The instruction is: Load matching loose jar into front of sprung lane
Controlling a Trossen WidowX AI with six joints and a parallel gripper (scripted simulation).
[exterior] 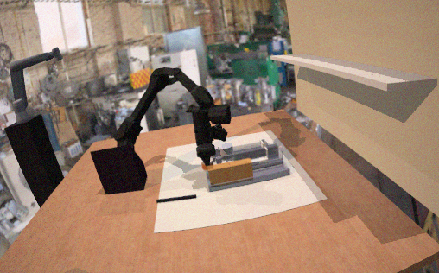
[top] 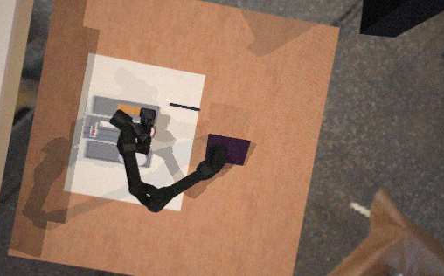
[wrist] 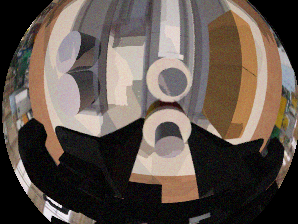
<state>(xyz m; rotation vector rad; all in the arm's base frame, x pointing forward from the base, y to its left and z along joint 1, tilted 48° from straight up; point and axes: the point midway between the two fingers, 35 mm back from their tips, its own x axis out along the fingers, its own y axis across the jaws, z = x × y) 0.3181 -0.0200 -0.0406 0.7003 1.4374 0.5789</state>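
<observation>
Insertion step: the jaws, clamped on the loose jar (wrist: 165, 131), sit just before the lane jar (wrist: 170, 82); next, push steadily back.

The held jar (wrist: 164, 132) is a pale cylinder with a grey top, upright, pinched between the black jaws at the front mouth of the middle lane (wrist: 161, 26); a red-orange band shows at its base, against the jar ahead; the matching jar (wrist: 170, 82) stands upright just beyond it in the same lane, the two in a row and touching or nearly so; the lane is a narrow grey channel running away from the front, part of a grey rack (exterior: 254, 173) on the white mat; how the far jar meets the pusher plate cannot be told.
</observation>
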